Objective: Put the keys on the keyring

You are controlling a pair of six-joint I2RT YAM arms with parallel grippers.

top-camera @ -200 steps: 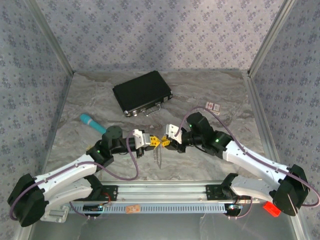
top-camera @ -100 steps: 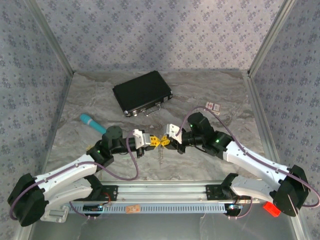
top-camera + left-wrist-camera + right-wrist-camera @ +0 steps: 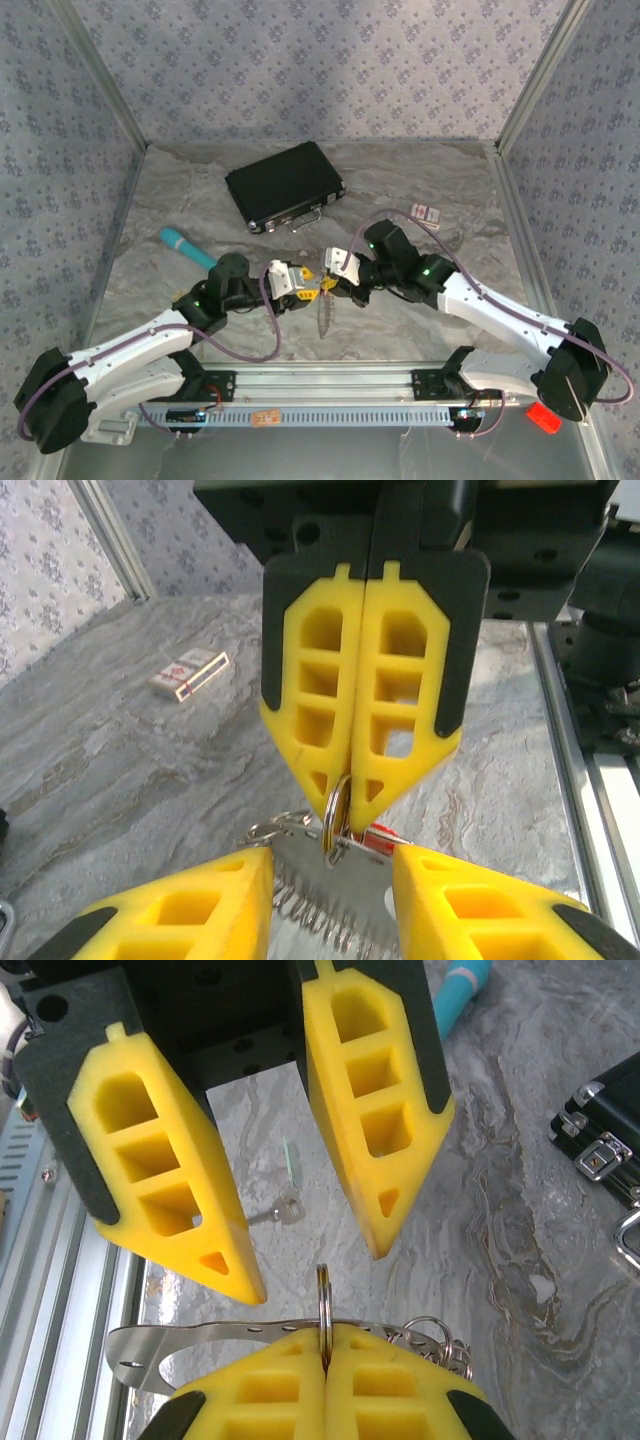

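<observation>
The keyring (image 3: pixel 150 1345) is a thin grey metal hoop with a row of holes, and several small rings hang along its edge. My right gripper (image 3: pixel 323 1332) is shut on one small split ring (image 3: pixel 323 1290) threaded through the hoop. In the left wrist view my left gripper (image 3: pixel 330 865) stands open around the keyring (image 3: pixel 340 890), facing the right gripper (image 3: pixel 345 802). A red key head (image 3: pixel 382 838) shows beside the ring. A silvery key (image 3: pixel 285 1206) lies on the table below. From above, the keyring (image 3: pixel 324 316) hangs under the two grippers, left (image 3: pixel 303 286) and right (image 3: pixel 328 284).
A black flat case (image 3: pixel 286 185) lies at the back centre and a teal stick (image 3: pixel 186 247) at the left. A small card box (image 3: pixel 426 212) sits at the right rear. The metal rail (image 3: pixel 330 385) runs along the near edge.
My left gripper has opened and let go of the ring. My right gripper has shut on it. The keyring now hangs from the right gripper.
</observation>
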